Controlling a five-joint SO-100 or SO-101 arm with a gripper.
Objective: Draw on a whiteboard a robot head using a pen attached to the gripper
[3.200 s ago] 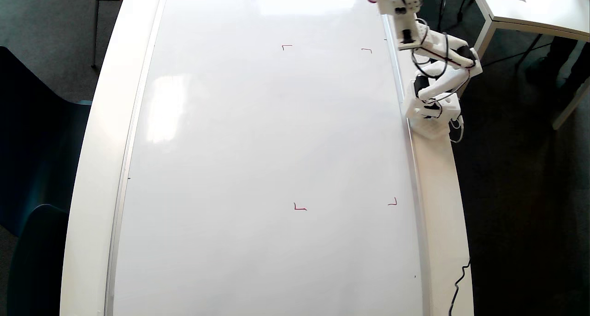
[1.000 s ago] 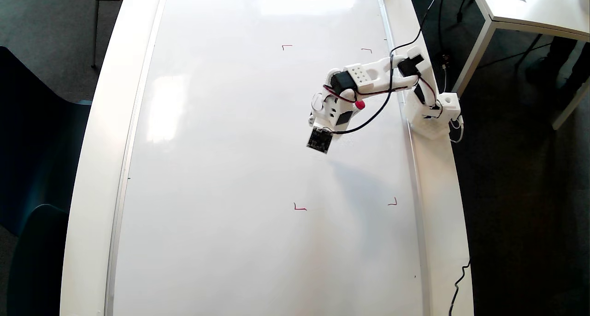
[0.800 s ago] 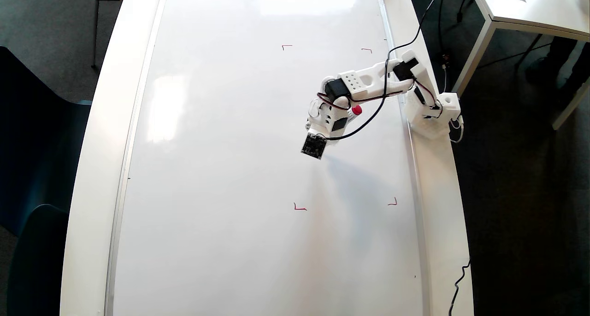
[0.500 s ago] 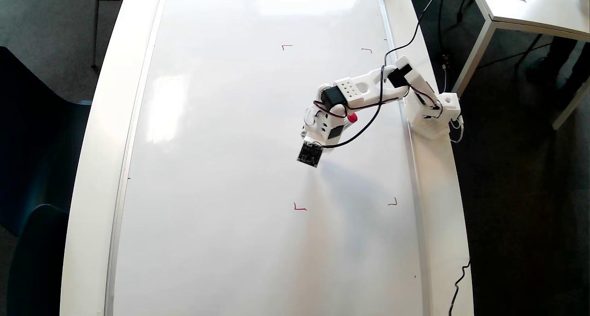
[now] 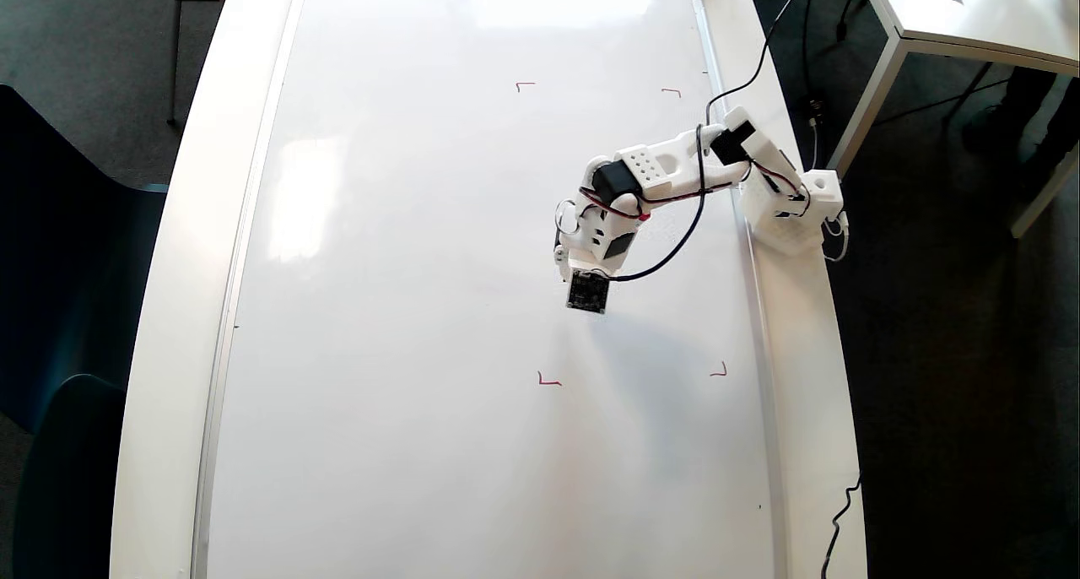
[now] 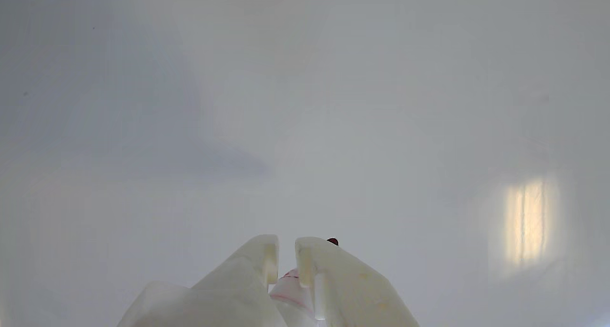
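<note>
Four red corner marks (image 5: 548, 381) frame the bare whiteboard (image 5: 405, 267) beneath the tool (image 6: 286, 250), whose two white fingers (image 6: 257, 265) pinch the pen (image 6: 293, 286), its dark red tip just beyond the right finger in the wrist view.

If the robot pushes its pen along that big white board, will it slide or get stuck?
Probably slide: the whiteboard looks glossy, with window reflections on it. The pen shows only a tiny dark-red tip past the gripper, so it likely won't bend much. The board itself probably stays put, lying flat.
</note>
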